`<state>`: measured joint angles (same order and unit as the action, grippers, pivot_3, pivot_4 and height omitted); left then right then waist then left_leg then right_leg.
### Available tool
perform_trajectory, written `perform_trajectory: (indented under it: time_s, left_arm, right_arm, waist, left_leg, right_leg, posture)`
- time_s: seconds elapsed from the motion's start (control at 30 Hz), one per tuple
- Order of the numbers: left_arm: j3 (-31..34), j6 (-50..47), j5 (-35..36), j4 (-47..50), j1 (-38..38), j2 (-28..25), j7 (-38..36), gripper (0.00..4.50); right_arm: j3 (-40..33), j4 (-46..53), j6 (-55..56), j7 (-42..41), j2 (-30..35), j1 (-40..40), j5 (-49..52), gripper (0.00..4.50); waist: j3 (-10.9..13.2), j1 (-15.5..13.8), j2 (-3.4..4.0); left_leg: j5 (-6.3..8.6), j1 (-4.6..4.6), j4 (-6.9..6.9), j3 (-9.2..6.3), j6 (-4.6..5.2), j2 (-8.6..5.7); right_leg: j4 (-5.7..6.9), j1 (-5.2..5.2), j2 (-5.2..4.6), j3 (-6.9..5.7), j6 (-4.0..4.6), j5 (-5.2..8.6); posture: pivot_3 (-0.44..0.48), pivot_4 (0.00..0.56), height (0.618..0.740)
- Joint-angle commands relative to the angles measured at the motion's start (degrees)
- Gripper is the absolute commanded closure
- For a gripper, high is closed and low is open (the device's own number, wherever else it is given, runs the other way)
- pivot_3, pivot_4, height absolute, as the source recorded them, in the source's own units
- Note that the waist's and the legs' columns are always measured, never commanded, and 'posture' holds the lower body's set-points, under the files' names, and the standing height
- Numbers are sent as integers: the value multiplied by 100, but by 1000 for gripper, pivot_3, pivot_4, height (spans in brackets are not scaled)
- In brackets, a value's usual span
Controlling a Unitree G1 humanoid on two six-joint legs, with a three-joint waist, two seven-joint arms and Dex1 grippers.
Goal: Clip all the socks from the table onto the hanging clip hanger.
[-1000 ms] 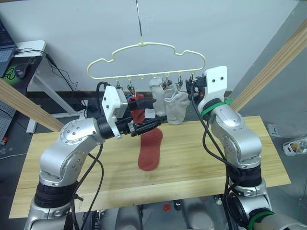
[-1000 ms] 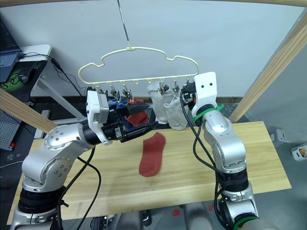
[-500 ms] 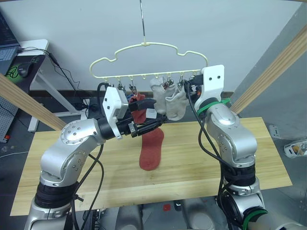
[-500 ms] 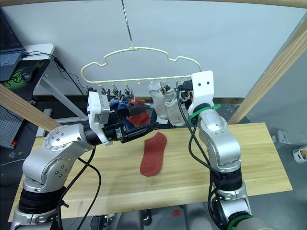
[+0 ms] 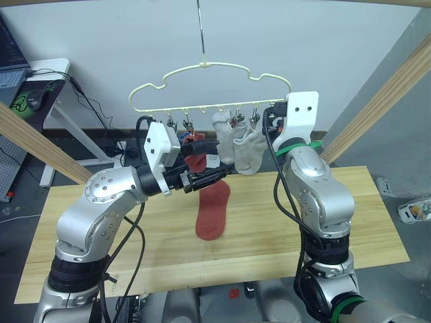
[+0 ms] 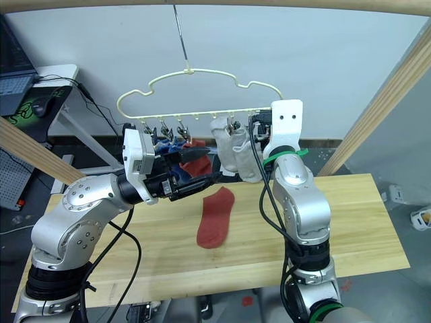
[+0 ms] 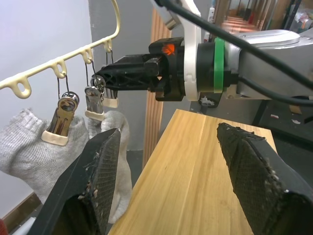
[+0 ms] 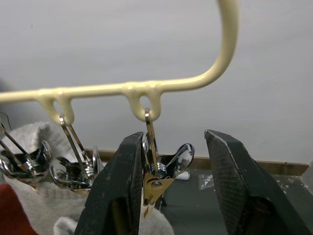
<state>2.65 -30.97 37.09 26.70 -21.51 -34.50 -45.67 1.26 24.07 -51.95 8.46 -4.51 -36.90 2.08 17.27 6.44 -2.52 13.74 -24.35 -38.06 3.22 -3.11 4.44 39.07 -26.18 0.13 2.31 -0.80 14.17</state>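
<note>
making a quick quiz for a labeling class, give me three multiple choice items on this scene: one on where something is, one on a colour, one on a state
1. Where is the right claw?
A. resting on the table
B. at the end clip of the clip hanger
C. down beside the table edge

2. What colour is the sock lying flat on the table?
A. red
B. green
C. yellow

3. How does the left claw stand?
A. shut on a clip
B. open, holding nothing
C. shut on a grey sock

Answers:
1 B, its fingers flank the end clip hanging from the clip hanger.
2 A, the red sock lies flat on the wood.
3 B, a wide gap shows between its fingers, with only the table beyond.
</note>
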Motion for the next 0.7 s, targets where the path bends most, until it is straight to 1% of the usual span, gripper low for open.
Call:
perform_trajectory:
  time_s: [0.03, 0.17, 0.33, 0.47, 0.6, 0.7]
  left_arm:
    - [5, 77, -6, 135, 16, -21, -35, 1136]
    - [-11, 78, -7, 139, 26, -13, -44, 1136]
    - [-21, 90, -28, 120, 10, -7, -55, 1136]
    - [-10, 97, -38, 131, 36, -13, -56, 1136]
    - [1, 93, -44, 138, 53, -21, -48, 1136]
    - [6, 93, -48, 146, 65, -22, -40, 1136]
  right_arm:
    - [-56, 378, -52, 112, -90, -106, -44, 2474]
    - [-14, 487, -141, 104, -139, -7, -62, 2474]
    - [-92, 390, -66, 30, -176, -26, -9, 2474]
    - [-318, 238, -11, -34, -257, -163, 160, 2474]
    - [-578, 165, -137, -42, -478, -269, 430, 2474]
    - [-600, 159, -175, -21, -512, -293, 534, 2474]
  waist:
    - [-3, 0, 0]
    - [-7, 2, 0]
    - [-13, 3, 0]
    - [-16, 3, 0]
    - [-17, 1, 0]
    - [-17, 1, 0]
  left_leg:
    - [0, 0, 0, 0, 0, 0]
    - [0, 0, 0, 0, 0, 0]
    - [0, 0, 0, -1, 0, 0]
    - [0, 0, 0, -2, 0, 0]
    - [0, 0, 0, -3, 0, 0]
    - [0, -1, 0, -2, 1, 0]
  right_leg:
    - [0, 0, 0, -1, 1, 0]
    - [0, 0, 0, -1, 1, -1]
    - [-1, 0, 0, 0, 1, -1]
    - [0, 0, 0, -1, 1, -1]
    - [0, 0, 0, -3, 1, -1]
    - [-2, 0, 0, -1, 1, -1]
  posture:
    - [-165, 250, 740]
    - [-170, 249, 740]
    - [-168, 249, 740]
    - [-162, 251, 740]
    - [-162, 251, 740]
    - [-160, 252, 740]
